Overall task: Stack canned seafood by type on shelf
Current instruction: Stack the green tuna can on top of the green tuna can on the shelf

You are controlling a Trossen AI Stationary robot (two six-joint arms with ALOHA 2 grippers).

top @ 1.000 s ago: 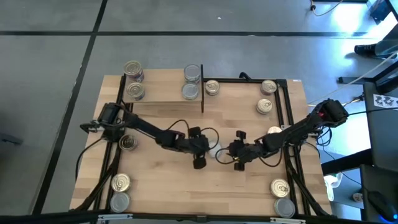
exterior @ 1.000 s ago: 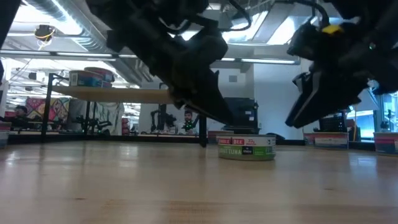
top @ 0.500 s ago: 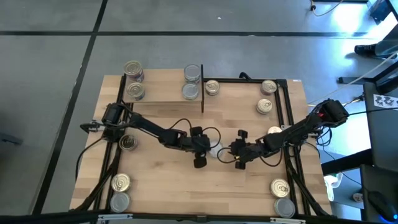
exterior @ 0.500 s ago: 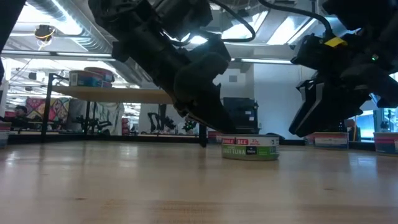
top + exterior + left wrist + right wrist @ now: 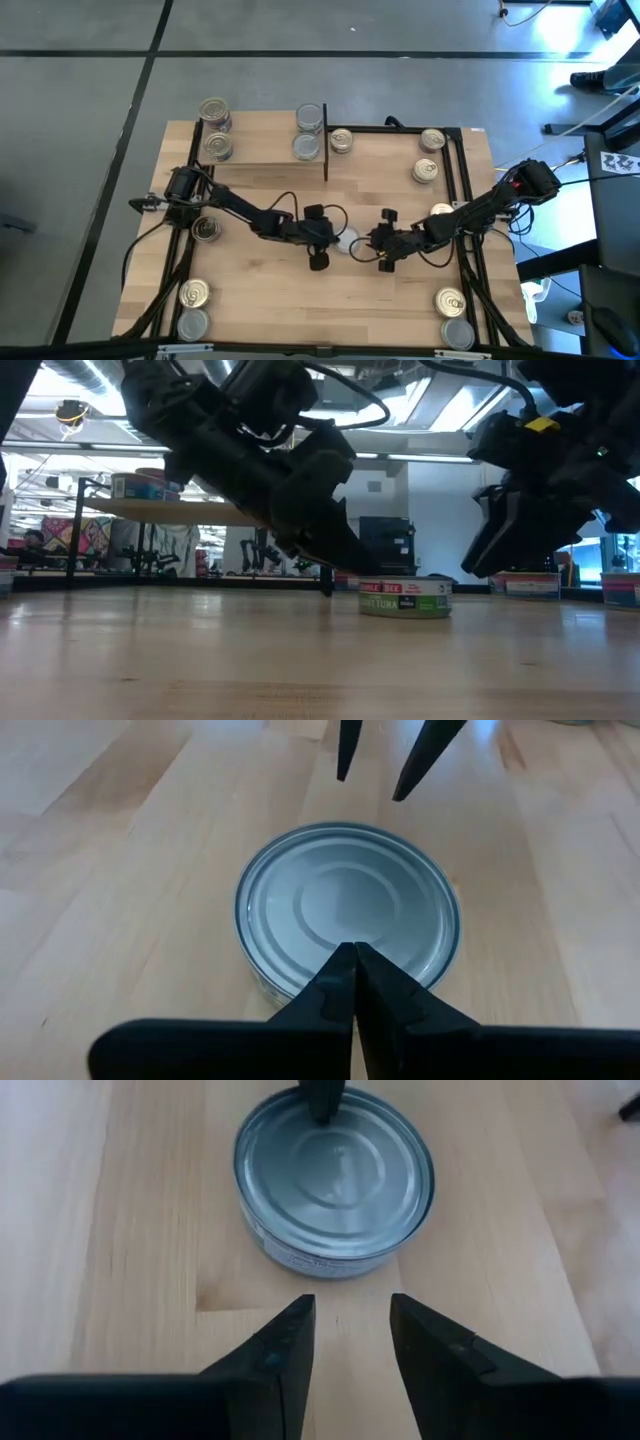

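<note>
A short round tin with a plain silver top stands on its base mid-table, between my two grippers. My left gripper is shut, its tips on that top. My right gripper stands open just to the tin's right, pointing down at a slant toward it, with nothing between its fingers. The shelf at the far left carries several tins; the low view shows it as a raised plank. My left gripper's shut fingertips rest on the tin's silver top just inside the rim on its left side. The fingers come slanting down from the table's left. The tin stands upright with its base on the table.
Loose tins lie around the table: beside the shelf, at the far right, at the left edge, and in the near corners. Black frame rails run along the sides.
My left gripper has come down onto the tin's top. The tin has slid a little along the table toward the right, nearer my right gripper, and stays upright.
</note>
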